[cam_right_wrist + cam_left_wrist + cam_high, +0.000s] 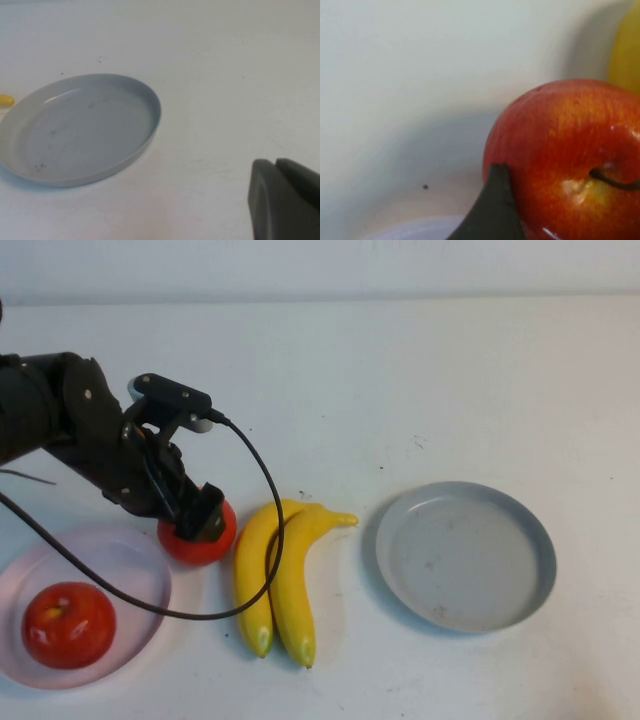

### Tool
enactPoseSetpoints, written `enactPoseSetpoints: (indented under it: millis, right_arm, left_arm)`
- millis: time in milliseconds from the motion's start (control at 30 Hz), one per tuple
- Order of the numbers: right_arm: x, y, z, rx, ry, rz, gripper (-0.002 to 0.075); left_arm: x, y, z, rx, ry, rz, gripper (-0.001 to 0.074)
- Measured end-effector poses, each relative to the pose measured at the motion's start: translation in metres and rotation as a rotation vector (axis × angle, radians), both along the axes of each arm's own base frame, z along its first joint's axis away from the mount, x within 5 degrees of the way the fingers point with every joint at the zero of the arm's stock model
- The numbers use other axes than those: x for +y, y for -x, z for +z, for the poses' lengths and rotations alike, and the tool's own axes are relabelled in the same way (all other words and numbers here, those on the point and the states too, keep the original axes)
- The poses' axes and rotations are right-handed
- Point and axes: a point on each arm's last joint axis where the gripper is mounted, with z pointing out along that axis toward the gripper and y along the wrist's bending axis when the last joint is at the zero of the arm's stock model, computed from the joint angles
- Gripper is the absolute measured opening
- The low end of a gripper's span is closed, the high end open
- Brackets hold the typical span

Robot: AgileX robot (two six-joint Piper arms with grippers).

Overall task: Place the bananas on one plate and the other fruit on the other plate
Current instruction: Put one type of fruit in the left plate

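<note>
High view: apple (68, 624) in pink plate (140, 562)

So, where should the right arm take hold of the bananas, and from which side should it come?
Probably at the middle of the bananas, from straight above, fingers closing across both of them. They lie flat, side by side, tips toward the robot. The grey plate stands beside them. The right gripper is near that plate. The left gripper is at the apple.
</note>
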Motion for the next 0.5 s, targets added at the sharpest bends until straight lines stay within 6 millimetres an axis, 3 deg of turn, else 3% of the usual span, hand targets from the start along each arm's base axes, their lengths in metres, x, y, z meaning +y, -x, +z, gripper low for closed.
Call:
enactPoseSetpoints:
  millis: [100, 267, 500]
  right_arm:
    - [0.0, 0.0, 0.0, 0.0, 0.0, 0.0, -0.0017]
    - [0.0, 0.0, 0.0, 0.0, 0.0, 0.0, -0.0017]
    - [0.0, 0.0, 0.0, 0.0, 0.0, 0.0, -0.0017]
  left_arm:
    - [-0.001, 0.001, 0.011, 0.064, -0.001, -0.003, 0.0567]
    - [-0.002, 0.004, 0.049, 0.119, 0.031, 0.064, 0.0567]
    - [0.013, 0.027, 0.087, 0.133, -0.069, 0.088, 0.0567]
